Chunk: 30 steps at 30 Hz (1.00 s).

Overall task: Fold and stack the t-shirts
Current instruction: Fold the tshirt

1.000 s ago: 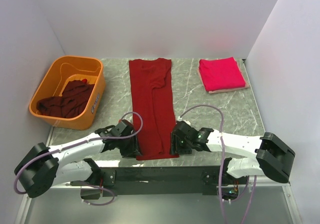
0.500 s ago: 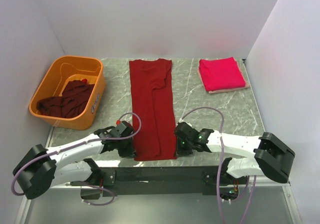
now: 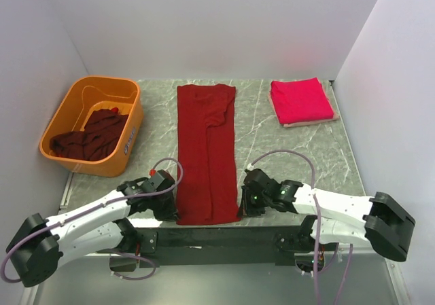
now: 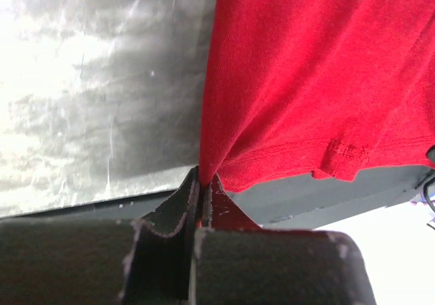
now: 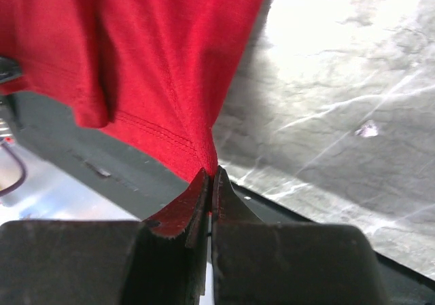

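A dark red t-shirt [image 3: 206,152], folded into a long strip, lies down the middle of the table, its hem at the near edge. My left gripper [image 3: 172,210] is shut on the hem's near left corner [image 4: 207,162]. My right gripper [image 3: 242,206] is shut on the near right corner [image 5: 204,157]. In both wrist views the cloth rises straight out of the closed fingertips. A folded crimson-pink t-shirt [image 3: 301,100] rests at the back right. More dark maroon t-shirts [image 3: 90,138] lie crumpled in the orange tub [image 3: 129,130].
The orange tub stands at the back left by the left wall. The black mounting rail [image 3: 217,237] runs along the near edge under the hem. White walls close in the table on three sides. Grey marbled tabletop [image 3: 299,149] shows between the strip and the folded shirt.
Both grippers have closed on the hem corners and drawn back toward the near edge. The shirt has slid a little nearer, its hem now reaching lower.
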Available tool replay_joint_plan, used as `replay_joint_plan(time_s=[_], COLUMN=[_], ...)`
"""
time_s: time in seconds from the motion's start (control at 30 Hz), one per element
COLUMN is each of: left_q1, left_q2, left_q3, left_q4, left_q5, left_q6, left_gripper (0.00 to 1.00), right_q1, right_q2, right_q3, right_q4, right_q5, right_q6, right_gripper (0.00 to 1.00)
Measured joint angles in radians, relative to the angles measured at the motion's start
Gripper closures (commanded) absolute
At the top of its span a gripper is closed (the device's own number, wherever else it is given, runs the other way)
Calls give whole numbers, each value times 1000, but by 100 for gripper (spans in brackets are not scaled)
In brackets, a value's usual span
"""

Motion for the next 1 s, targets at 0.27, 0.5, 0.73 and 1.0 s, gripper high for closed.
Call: replay_joint_plan(time_s=[0.27,0.5,0.73,1.0], left_q1=[-3,-5,21,173], left_q2=[-59,-38,103,302], left_q3=[0,66,268,427], left_q4=[-19,-3,9,161], left_q5=[14,-24,-240,-323], left_q6=[-31,-42,-21,100], left_gripper=[99,99,99,99], right_q1=[1,2,-69,-153], right_q2=[-61,-23,58,253], right_q3=[-15,63,294,475], right_q4=[14,-31,-29,-20], right_q5=[-16,49,177,271], right_q6=[-2,-60,-169,-230], right_gripper=[100,100,100,100])
